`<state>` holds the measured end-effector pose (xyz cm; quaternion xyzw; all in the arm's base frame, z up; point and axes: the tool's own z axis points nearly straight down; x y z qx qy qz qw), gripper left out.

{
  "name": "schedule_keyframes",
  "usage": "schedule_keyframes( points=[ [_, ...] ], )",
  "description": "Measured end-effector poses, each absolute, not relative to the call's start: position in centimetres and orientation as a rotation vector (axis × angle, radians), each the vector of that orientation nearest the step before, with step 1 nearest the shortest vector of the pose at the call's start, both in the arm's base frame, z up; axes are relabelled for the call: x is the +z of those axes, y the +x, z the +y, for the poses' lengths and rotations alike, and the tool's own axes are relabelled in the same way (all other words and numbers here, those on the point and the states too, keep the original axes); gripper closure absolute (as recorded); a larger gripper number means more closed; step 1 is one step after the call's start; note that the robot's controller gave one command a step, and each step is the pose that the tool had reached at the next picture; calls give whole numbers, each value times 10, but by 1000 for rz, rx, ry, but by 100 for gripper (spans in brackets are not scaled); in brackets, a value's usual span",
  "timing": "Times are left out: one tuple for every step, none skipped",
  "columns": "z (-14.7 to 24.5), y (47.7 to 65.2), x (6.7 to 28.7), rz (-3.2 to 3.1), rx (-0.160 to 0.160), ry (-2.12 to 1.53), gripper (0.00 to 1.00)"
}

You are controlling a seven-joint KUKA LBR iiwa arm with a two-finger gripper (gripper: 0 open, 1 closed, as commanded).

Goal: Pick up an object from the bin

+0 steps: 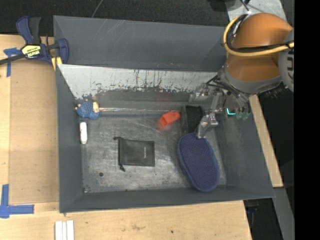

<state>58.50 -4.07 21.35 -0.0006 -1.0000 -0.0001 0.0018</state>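
My gripper (202, 128) hangs low at the right side of the bin, just above the top end of a dark blue oval mesh pouch (199, 162) that lies along the bin's right floor. A small orange piece (169, 119) lies just to the gripper's left, near the back wall. A black block (192, 118) sits between the orange piece and the gripper; whether it is loose or part of the gripper I cannot tell.
A flat black square pouch (136, 153) lies in the middle of the floor. At the left, a small blue toy (88, 109) rests by the back wall and a little white cylinder (83, 132) lies below it.
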Motion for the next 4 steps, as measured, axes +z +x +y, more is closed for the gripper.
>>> schedule_keyframes(
  points=[
    [-64,582,133,-3151,-5,-159,0],
    [-71,575,127,-3159,-3,39,0],
    [-83,570,125,-3154,0,389,0],
    [-86,568,124,-3102,10,684,0]
  ],
)
